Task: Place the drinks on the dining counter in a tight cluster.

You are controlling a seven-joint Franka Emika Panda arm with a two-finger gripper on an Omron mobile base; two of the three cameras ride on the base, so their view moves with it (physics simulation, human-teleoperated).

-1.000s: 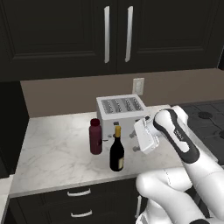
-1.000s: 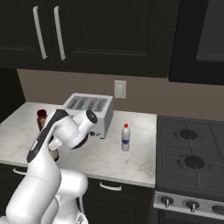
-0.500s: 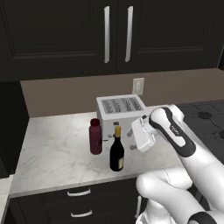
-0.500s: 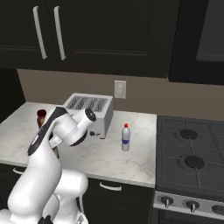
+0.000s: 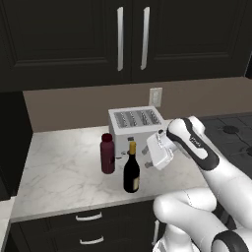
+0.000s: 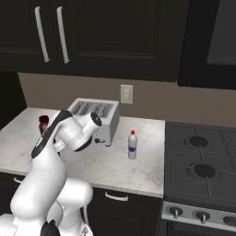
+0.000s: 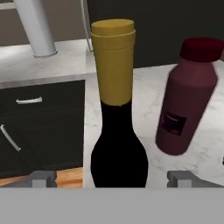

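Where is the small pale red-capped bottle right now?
In the right base view, the small pale bottle stands on the marble worktop, between the toaster and the stove.

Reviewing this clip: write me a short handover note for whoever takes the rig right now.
Gripper: open, empty, jaws either side of the wine bottle, not closed on it.
Things: wine bottle and maroon bottle stand near each other on the marble worktop, in front of the toaster; small pale bottle stands apart, right of the toaster.
Done: nothing moved to the dining counter.
Left: grasp the wine bottle, carry all three across, cluster them tightly.
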